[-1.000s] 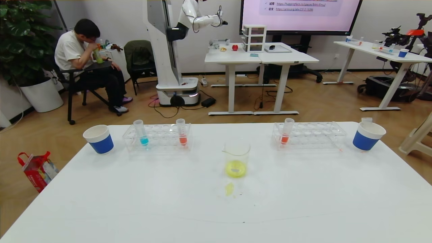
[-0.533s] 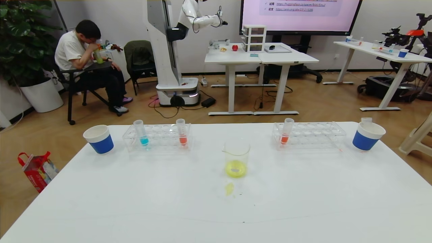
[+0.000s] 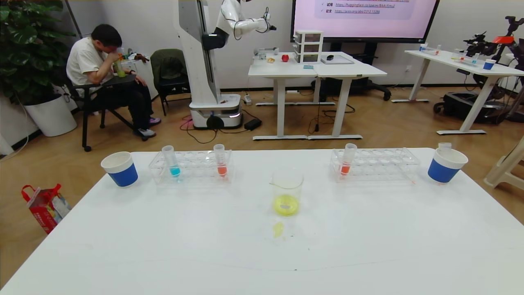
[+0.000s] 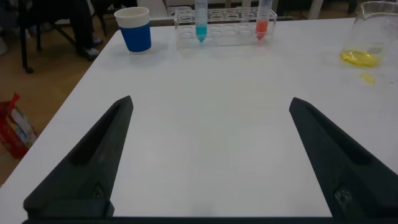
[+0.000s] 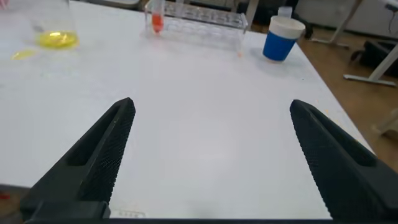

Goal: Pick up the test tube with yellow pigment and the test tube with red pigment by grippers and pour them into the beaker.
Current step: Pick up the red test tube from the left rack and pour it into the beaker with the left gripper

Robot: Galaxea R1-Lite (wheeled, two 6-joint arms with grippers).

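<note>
The beaker stands mid-table with yellow liquid in its bottom; it also shows in the left wrist view and the right wrist view. One orange-red test tube stands in the left rack, another in the right rack. No tube with yellow liquid shows. My left gripper and right gripper are open and empty, low over the near table, out of the head view.
A blue-liquid tube stands in the left rack. Blue-and-white paper cups stand at far left and far right; a clear tube top shows at the right cup. A yellow spill lies before the beaker.
</note>
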